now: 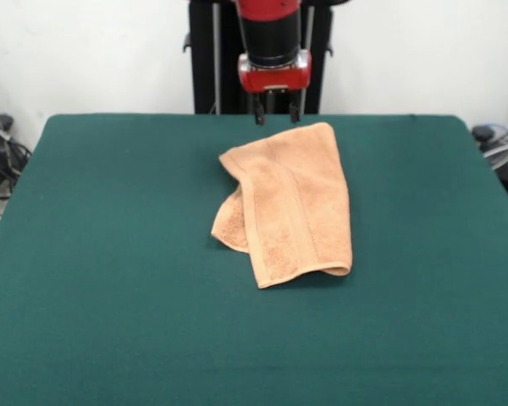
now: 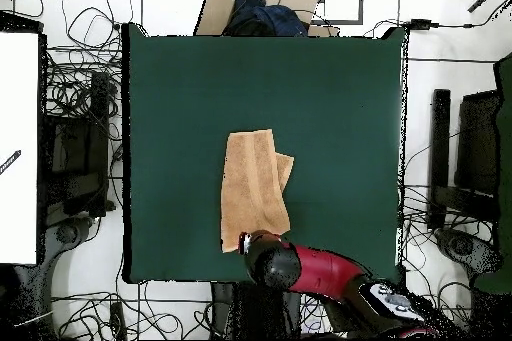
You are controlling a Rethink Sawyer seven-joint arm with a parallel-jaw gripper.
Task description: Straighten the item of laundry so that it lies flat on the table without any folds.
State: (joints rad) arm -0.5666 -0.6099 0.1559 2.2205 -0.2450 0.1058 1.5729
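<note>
Green felt covers the whole table, and behind it runs a plain white wall with tangles of cable trailing off both sides. Right below the gripper lies the peach-orange towel, folded over on itself into a long strip. Its far corner sits just under the fingertips, and the rest stretches away from the hand toward the middle of the cloth. One lower layer pokes out along the strip's side as a rumpled flap, and a woven band runs lengthwise down the top layer. The two dark fingers hang spread apart with nothing between them, poised just above the towel's corner; whether they touch it is hard to say. Above them rises the red and black arm.
</note>
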